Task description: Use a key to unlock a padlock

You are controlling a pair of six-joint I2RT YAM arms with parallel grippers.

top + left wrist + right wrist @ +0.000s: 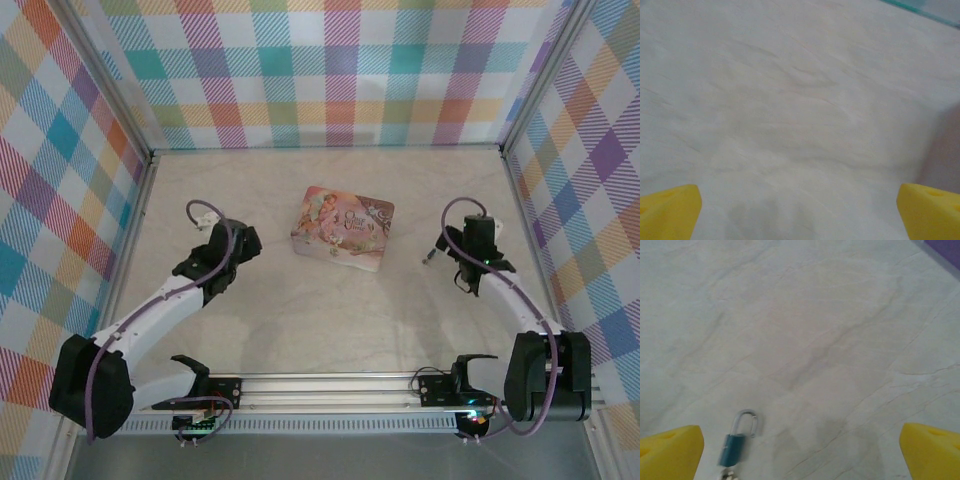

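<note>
A small padlock (734, 449) with a teal body and a silver shackle (747, 421) lies flat on the pale marble tabletop. It sits low in the right wrist view, just inside the left yellow fingertip (671, 452). A pale metal bit (728, 474) shows at its lower end, cut by the frame edge; I cannot tell if it is the key. My right gripper (800, 452) is open, hovering above the table with nothing between its fingers. From above, the padlock (430, 257) lies just left of the right gripper (466, 260). My left gripper (236, 248) is open over bare table (800, 125).
A decorated pink tin box (343, 228) lies shut in the middle of the table between the two arms. Plaid walls (340, 70) close in the back and both sides. The aluminium rail (330, 385) with the arm bases runs along the near edge.
</note>
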